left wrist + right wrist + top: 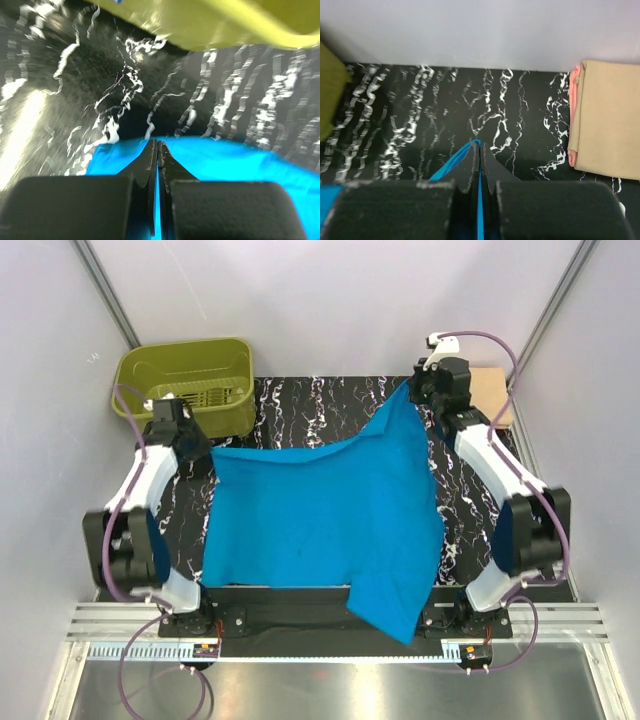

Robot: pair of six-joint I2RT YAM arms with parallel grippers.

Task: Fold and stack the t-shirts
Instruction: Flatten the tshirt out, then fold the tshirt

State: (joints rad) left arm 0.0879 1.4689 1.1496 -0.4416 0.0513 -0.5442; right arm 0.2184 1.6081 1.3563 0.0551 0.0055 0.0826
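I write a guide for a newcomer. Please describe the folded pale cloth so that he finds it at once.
Look at the black marbled table, then its far right corner, beside the right gripper. There lies the folded tan cloth, flat with a pink edge, unlike the spread turquoise t-shirt and the olive basket at the far left.

I can't read any text, label, brand, number or sign in my three views. The small dark circuit boards (204, 646) on the near silver metal rail (100, 620), one below each arm base, are too small for me to make out any marking.
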